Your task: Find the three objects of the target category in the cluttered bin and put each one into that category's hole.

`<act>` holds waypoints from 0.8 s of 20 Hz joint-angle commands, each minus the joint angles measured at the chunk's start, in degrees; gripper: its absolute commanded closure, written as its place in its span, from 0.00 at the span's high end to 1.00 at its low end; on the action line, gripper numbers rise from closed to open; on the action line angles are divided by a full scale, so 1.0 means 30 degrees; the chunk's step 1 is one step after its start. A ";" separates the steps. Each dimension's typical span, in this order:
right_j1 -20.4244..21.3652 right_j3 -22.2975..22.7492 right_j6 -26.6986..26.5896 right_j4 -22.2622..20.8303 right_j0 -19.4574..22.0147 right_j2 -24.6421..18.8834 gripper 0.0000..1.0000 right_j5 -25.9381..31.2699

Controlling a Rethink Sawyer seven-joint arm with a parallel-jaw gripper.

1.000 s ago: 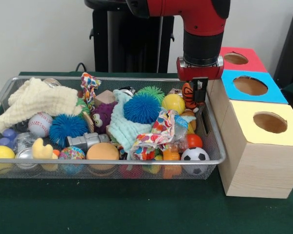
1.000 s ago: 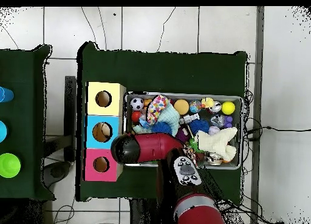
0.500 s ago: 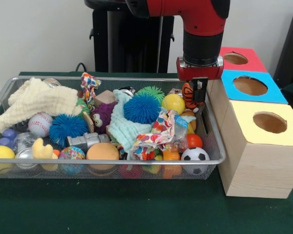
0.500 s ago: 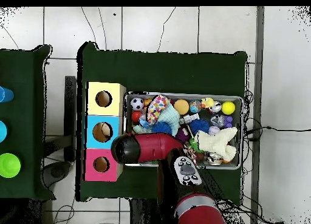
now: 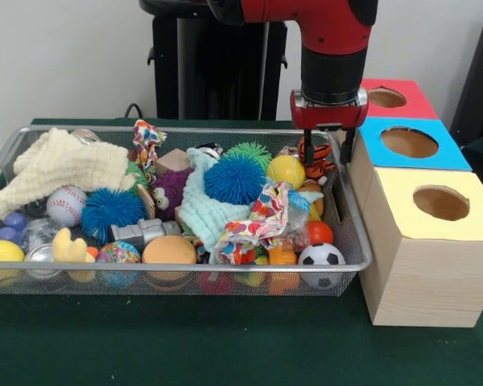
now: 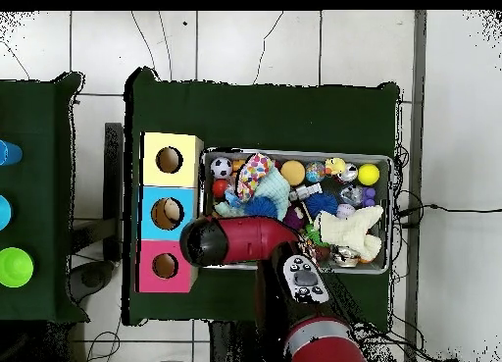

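The hand (image 5: 324, 154) hangs with fingers apart around the tiger toy (image 5: 313, 156); closing off-centre could snag the bin (image 5: 350, 233) wall beside it.

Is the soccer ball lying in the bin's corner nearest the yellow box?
Yes: in the front view the soccer ball sits in the bin corner beside the yellow box.

Front cam low, close, overhead straight down (farther), both share bin (image 5: 350, 241) (image 6: 387, 160)
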State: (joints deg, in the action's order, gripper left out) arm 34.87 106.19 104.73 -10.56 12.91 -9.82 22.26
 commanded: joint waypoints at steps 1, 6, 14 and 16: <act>-0.0016 0.1386 0.1542 0.0910 0.0256 -0.2694 1.00 0.0399; -0.0094 0.1283 0.1532 0.0871 0.0211 -0.2705 1.00 0.0266; 0.0187 0.1501 0.1621 0.0886 0.0079 -0.2500 1.00 0.0572; 0.0190 0.1540 0.1557 0.0791 -0.0019 -0.2358 1.00 0.0767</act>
State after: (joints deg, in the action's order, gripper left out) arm 35.12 107.59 104.73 -10.41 13.37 -10.09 22.25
